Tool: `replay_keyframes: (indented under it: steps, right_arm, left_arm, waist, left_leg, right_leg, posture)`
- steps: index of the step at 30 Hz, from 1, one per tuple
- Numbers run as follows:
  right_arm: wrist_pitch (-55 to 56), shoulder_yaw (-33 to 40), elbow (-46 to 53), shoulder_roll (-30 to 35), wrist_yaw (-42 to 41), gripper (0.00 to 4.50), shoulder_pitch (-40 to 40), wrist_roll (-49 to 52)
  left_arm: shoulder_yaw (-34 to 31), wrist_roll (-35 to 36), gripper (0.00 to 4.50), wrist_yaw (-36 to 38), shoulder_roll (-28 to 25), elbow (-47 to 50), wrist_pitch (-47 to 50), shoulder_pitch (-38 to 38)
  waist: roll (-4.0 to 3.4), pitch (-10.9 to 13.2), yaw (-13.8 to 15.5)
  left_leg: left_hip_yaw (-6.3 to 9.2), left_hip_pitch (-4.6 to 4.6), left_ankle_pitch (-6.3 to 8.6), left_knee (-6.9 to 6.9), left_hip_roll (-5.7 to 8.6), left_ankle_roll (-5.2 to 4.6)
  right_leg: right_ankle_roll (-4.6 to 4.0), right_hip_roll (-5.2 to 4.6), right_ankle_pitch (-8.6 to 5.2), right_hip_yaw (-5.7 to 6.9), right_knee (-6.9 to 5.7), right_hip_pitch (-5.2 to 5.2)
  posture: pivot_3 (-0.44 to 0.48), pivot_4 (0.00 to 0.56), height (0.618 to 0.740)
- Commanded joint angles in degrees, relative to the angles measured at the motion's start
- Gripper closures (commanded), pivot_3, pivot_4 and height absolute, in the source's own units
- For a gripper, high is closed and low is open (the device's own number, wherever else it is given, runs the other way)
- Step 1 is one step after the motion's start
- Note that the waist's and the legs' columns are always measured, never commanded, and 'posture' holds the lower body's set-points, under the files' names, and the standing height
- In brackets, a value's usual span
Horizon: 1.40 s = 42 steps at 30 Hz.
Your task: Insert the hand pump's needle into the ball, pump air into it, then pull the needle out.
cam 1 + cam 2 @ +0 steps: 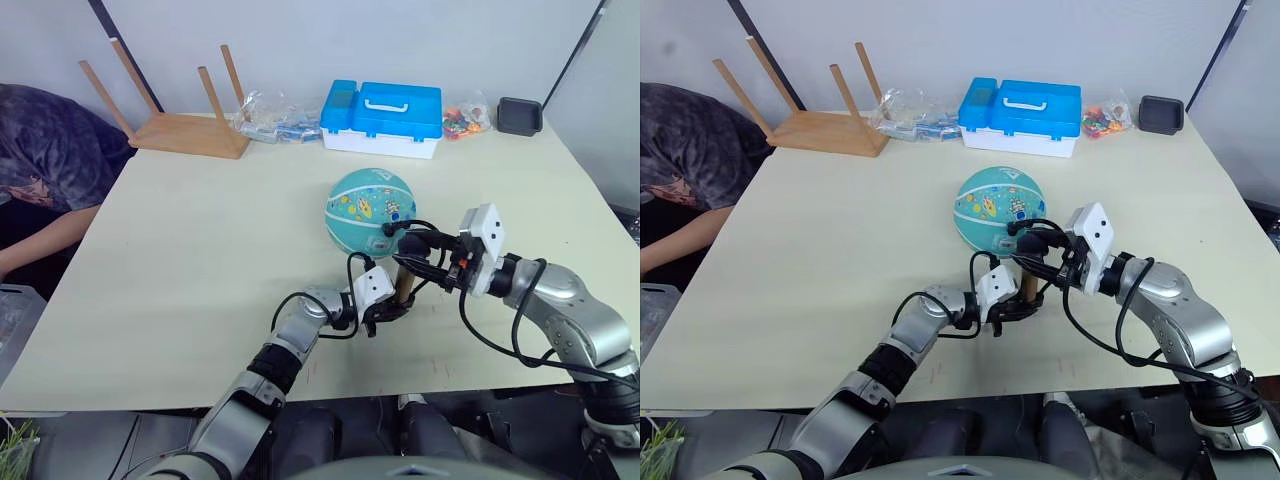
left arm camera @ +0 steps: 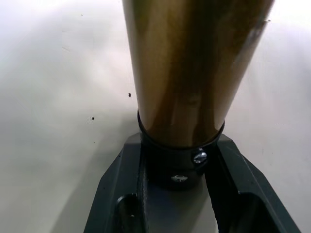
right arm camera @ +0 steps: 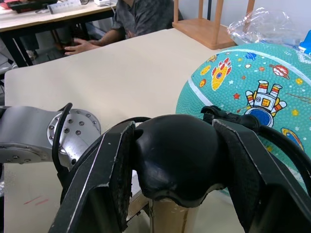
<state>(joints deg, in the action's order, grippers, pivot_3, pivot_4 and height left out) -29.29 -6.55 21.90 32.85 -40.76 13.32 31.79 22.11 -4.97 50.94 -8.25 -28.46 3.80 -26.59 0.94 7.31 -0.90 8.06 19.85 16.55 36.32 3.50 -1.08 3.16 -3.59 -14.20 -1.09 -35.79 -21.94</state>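
The teal ball (image 1: 368, 208) with cartoon prints lies mid-table. Just in front of it the hand pump (image 1: 405, 283) stands upright on the table. My left gripper (image 1: 396, 306) is shut on its black bottom cap (image 2: 179, 165), with the bronze barrel (image 2: 189, 68) rising between the fingers (image 2: 114, 194). My right gripper (image 1: 412, 247) is shut on the black handle (image 3: 175, 155) at the pump's top. The thin black hose (image 1: 420, 224) loops from the pump toward the ball (image 3: 252, 82). The needle is too small to make out where the hose meets the ball.
A blue toolbox (image 1: 385, 115), an upturned wooden stool (image 1: 185, 128), plastic bags of small items (image 1: 265, 115) and a black tray (image 1: 520, 115) line the table's far edge. A person (image 1: 45, 160) leans at the table's left side.
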Motion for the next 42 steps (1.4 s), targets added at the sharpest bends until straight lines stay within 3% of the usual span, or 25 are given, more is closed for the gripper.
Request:
replay_keyframes:
  steps: [1,7,8,17,22,28,33,38,42]
  right_arm:
    - [-6.85,-4.52,-3.28,1.94,0.36,2.45,-5.14,-2.97]
    - [-6.80,-3.94,-2.18,2.33,0.68,2.45,-6.32,-2.89]
    - [-6.75,-3.86,-2.30,2.41,0.66,2.45,-6.32,-2.92]
    - [-4.99,0.79,-0.32,4.52,-1.09,2.45,-3.93,-1.20]
    - [-8.63,5.50,5.41,12.31,-4.05,2.45,-0.01,1.15]
    - [-14.48,9.80,8.52,18.36,-6.80,2.45,7.43,7.15]
    - [-16.70,9.32,9.34,23.28,-10.91,2.45,13.50,8.35]
    - [-16.76,7.20,9.91,29.88,-17.27,2.45,18.42,6.66]
    - [-13.75,1.17,12.02,34.82,-22.56,2.45,20.99,0.58]
  left_arm:
    - [-0.03,0.79,2.92,-0.02,0.21,1.88,0.77,0.78]
    - [-1.24,4.58,0.55,4.08,-2.39,8.29,0.62,3.92]
    - [-1.47,5.07,0.45,4.60,-3.14,9.24,1.02,4.29]
    - [-7.45,15.86,0.45,10.90,-11.42,25.60,11.83,8.17]
    - [-13.20,25.14,0.45,11.72,-16.95,38.06,22.04,11.57]
    - [-16.84,30.54,0.45,11.47,-21.01,44.28,26.24,15.11]
    - [-19.87,34.03,0.45,11.79,-23.97,47.43,26.73,17.71]
    - [-22.99,36.89,0.45,11.72,-26.97,50.21,26.64,20.65]
    - [-24.73,38.24,0.45,11.64,-28.41,51.41,25.70,22.78]
  waist:
    - [0.00,0.01,0.07]
    - [-0.10,0.12,0.25]
    - [-0.15,0.16,0.27]
    - [-0.36,0.43,0.53]
    - [-0.70,0.97,0.80]
    - [-0.87,1.72,1.38]
    - [-0.87,1.97,1.59]
    - [-0.96,2.22,1.65]
    - [-0.95,2.23,1.67]
  left_leg:
    - [0.00,0.00,0.00,0.00,0.00,0.00]
    - [0.01,0.00,0.00,0.01,0.04,0.00]
    - [0.02,0.00,0.00,0.01,0.04,0.00]
    - [0.06,0.03,-0.01,0.10,0.06,0.00]
    - [0.15,0.28,-0.02,0.13,0.12,0.00]
    - [0.21,1.12,-0.19,0.60,0.21,0.29]
    - [0.20,2.23,-0.21,1.00,0.23,0.32]
    - [0.13,2.37,-0.20,0.97,0.29,0.31]
    - [0.14,2.38,-0.20,0.99,0.30,0.31]
  right_leg:
    - [0.01,0.00,-0.01,0.00,0.00,0.00]
    - [0.13,-0.08,-0.06,0.03,0.00,0.02]
    - [0.14,-0.09,-0.07,0.04,0.00,0.02]
    - [0.11,-0.10,-0.05,0.11,-0.01,0.07]
    - [0.00,-0.18,0.02,0.18,-0.01,-0.12]
    - [-0.04,-0.23,0.10,0.24,-0.12,-0.77]
    - [-0.07,-0.24,0.14,0.25,-0.53,-1.91]
    - [-0.07,-0.42,0.14,0.23,-0.41,-1.99]
    - [-0.06,-0.43,0.14,0.23,-0.39,-1.96]
  posture:
    - [0.000,0.150,0.740]
    - [0.000,0.150,0.740]
    - [0.000,0.150,0.740]
    - [0.000,0.150,0.740]
    - [0.000,0.150,0.740]
    - [0.000,0.150,0.740]
    - [0.000,0.150,0.740]
    - [0.000,0.150,0.740]
    - [0.000,0.150,0.740]
